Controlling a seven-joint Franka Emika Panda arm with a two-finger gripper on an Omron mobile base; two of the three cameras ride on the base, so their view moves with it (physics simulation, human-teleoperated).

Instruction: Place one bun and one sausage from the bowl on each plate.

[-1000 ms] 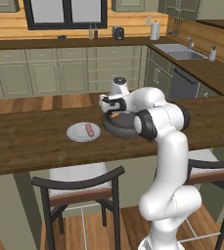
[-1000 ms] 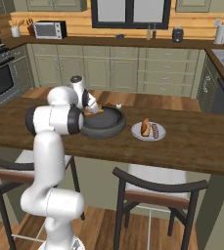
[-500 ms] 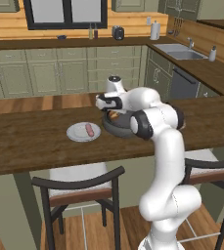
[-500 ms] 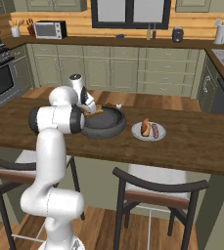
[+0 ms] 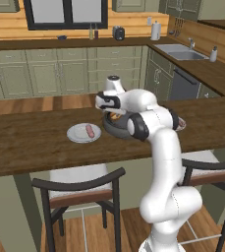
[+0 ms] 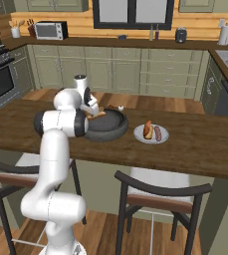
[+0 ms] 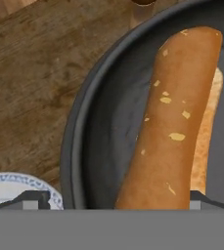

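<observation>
Dark bowl [image 6: 108, 130] and plates rest on wooden counter [image 6: 195, 144] in kitchen.

Even, diffuse rendered light is filling the kitchen, casting only faint, soft shadows under the bowl [image 6: 105, 130] and plate [image 5: 84, 133]. No glare is showing. Both base views are appearing slightly soft and pixelated; the hand view is rendering the bun [image 7: 174, 127] smooth, low in detail.

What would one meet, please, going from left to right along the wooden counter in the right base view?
The pincer over the far-left rim of the bowl → the dark bowl → the plate carrying a bun and then a sausage.
</observation>
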